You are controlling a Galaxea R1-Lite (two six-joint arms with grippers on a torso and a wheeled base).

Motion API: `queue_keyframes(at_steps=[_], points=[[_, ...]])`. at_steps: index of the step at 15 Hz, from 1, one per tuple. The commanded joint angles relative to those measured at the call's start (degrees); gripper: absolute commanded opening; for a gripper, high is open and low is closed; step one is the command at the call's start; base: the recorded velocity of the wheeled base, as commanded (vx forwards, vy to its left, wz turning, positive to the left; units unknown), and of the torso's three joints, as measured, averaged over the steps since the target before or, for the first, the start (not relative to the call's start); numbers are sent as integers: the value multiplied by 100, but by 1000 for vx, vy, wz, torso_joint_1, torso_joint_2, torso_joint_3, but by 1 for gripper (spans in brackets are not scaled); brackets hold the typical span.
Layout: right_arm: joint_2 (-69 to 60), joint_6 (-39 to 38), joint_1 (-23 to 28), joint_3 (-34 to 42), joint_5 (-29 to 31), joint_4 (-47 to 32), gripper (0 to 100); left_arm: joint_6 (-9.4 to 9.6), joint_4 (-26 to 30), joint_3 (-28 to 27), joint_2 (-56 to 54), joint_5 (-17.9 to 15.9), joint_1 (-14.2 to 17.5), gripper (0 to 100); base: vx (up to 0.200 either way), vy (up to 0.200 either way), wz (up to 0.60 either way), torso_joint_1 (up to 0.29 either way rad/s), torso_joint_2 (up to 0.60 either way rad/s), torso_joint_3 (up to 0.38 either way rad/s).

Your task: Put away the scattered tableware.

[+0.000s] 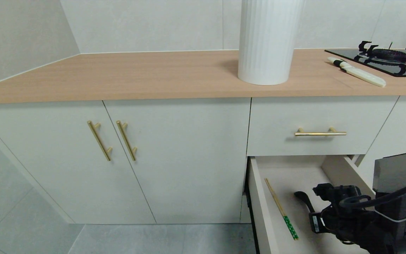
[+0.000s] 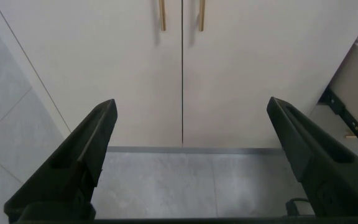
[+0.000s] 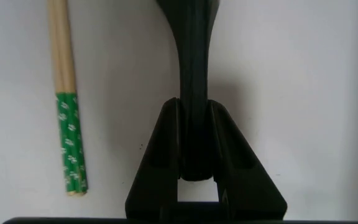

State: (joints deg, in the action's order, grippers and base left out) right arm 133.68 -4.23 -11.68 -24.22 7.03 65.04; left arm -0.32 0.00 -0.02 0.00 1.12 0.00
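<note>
Black spoon (image 1: pixel 302 199) in grip inside the open drawer (image 1: pixel 259 197); release not yet made.
The right gripper's (image 3: pixel 194 134) fingers are clamped on the spoon's handle at the lower right of the head view, just beside the chopsticks (image 1: pixel 281 209) on the drawer floor. Advised: settle the spoon flat, clear of the chopsticks, then part the fingers. The left gripper's (image 2: pixel 191 109) fingers stand wide apart, facing the cupboard doors (image 2: pixel 182 62). A knife (image 1: pixel 360 73) lies on the worktop (image 1: pixel 136 76), upper right.

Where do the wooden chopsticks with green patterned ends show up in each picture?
Head view: the wooden chopsticks lie in the open white drawer, left of the black utensil handle.
Left wrist view: faces the white cupboard doors.
Right wrist view: the chopsticks lie beside that handle, which the right gripper clamps.
Shared landmark: the black handle.
</note>
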Motion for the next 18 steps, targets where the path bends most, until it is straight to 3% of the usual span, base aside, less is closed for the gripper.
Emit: queue_keyframes(at_steps=[1,9,10,18], points=[[114,1,-10,5,0,18,0,-3,0,2,0,2,0,100,0,0,0,0,0,0],[97,10,-10,14,9,18,0,-3,0,2,0,2,0,100,0,0,0,0,0,0],[105,1,-10,14,26,18,100,-3,0,2,0,2,0,100,0,0,0,0,0,0],[-167,-78,-19,49,44,0,100,-3,0,2,0,2,0,100,0,0,0,0,0,0]])
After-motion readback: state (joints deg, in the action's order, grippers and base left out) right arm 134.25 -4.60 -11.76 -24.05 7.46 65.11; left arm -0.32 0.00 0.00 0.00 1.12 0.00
